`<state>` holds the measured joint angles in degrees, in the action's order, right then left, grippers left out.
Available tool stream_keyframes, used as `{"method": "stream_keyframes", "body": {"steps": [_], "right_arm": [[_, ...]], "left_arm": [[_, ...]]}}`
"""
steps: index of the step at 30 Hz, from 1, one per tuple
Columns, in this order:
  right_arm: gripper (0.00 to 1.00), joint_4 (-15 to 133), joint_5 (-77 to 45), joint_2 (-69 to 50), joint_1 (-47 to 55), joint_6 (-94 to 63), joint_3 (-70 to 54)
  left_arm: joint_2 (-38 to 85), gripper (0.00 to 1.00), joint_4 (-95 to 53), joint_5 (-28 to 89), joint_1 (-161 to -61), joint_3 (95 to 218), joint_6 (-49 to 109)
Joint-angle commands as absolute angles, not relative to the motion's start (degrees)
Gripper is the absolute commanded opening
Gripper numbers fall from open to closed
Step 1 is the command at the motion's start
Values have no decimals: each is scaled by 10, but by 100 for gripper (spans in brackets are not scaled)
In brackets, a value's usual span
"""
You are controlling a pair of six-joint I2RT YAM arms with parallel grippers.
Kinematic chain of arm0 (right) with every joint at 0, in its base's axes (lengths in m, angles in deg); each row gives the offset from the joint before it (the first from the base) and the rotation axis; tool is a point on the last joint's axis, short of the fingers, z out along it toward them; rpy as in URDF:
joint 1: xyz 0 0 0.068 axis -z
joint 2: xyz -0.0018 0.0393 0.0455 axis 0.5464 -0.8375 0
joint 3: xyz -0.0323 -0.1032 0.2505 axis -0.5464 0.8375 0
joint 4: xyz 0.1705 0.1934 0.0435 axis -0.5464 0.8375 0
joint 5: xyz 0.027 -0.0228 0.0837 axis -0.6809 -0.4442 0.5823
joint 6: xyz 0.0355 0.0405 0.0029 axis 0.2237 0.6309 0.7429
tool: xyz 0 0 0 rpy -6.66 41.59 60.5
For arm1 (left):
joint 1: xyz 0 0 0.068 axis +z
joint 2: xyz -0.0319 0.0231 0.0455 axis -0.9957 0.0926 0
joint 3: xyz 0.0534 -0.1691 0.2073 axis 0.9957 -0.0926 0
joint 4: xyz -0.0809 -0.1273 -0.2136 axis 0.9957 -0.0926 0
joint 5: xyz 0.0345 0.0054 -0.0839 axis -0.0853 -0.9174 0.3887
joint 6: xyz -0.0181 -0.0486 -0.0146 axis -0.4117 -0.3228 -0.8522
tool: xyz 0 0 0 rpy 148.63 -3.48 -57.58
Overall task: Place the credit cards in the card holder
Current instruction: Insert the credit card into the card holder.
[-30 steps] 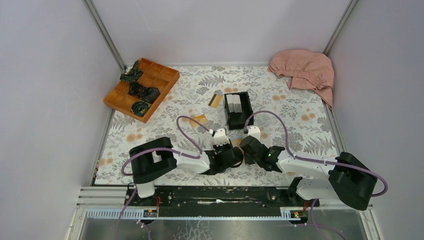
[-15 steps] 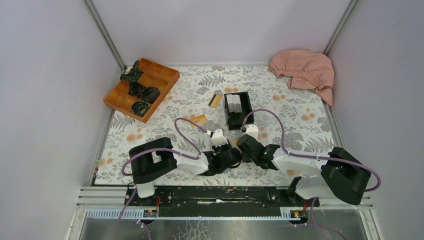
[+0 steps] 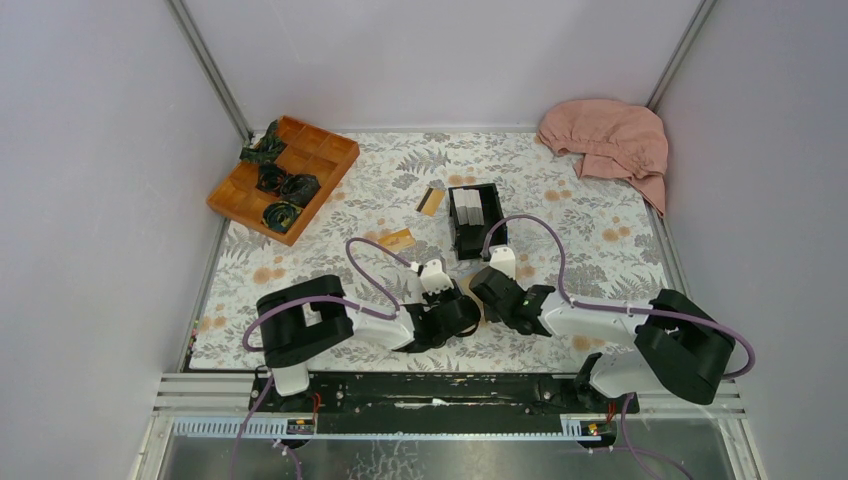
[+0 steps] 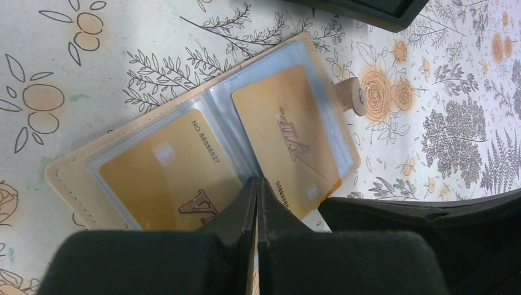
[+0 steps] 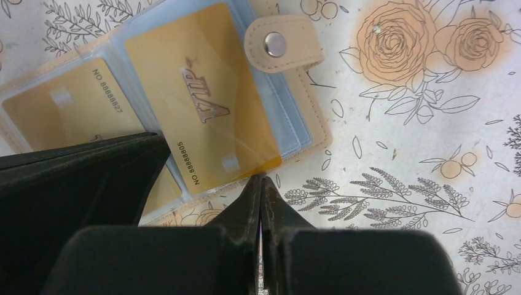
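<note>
**Right wrist view: shut tool at a card's edge, seating it in the holder**

The card holder (image 5: 316,132) lies open and flat on the table (image 5: 418,184) between the two arms, its snap tab (image 5: 284,42) turned outward. A gold VIP card (image 5: 203,98) sits in one clear sleeve and a second card (image 5: 67,110) in the neighbouring sleeve.

The right tool (image 5: 261,184) is pinched closed on nothing, its tip touching the VIP card's near edge. The left tool (image 4: 256,184), likewise closed and empty, bears down near the fold, apparently pinning the holder. Whether the VIP card is fully home cannot be told.

To seat it well, the right tool should probably push low and flat along the sleeve, slowly, while the left stops the holder sliding. A steep push could buckle the card or lift the sleeve.

In the top view, a banded card (image 3: 432,201) lies just beside the black box (image 3: 474,218), and a plain card (image 3: 398,239) lies nearer the arms. Both are not yet stowed.
</note>
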<state>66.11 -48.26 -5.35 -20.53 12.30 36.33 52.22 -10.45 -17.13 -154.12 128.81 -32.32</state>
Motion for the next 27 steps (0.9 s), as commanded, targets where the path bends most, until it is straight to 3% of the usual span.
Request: {"method": "stream_keyframes", "body": {"steps": [1,27], "right_arm": [[0,656,-536,-61,-210,132,338],[0,641,-565,-60,-176,103,317]], "left_arm": [[538,1,-169,-153,-1538,1259,-318],[539,0,-174,-146,-1538,1246,-323]]}}
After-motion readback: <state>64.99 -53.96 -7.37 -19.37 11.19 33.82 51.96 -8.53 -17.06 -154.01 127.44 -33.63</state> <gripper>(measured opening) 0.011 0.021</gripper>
